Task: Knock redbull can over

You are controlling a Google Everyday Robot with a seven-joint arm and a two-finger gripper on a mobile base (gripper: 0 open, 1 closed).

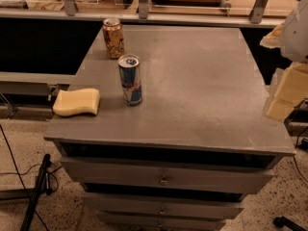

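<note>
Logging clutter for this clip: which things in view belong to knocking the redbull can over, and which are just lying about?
Job:
redbull can, upright on the table, left half
tool, far right, apart from the can

Lying about:
orange-gold can, behind it
yellow sponge, near the left edge

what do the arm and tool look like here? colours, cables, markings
The arm is a white, rounded shell, cropped at the view's upper right edge. The tool sits below it, beside the table's right side, and is made of pale cream-yellow blocky segments with flat faces. No cables, markings or sleeves are visible on either.
</note>
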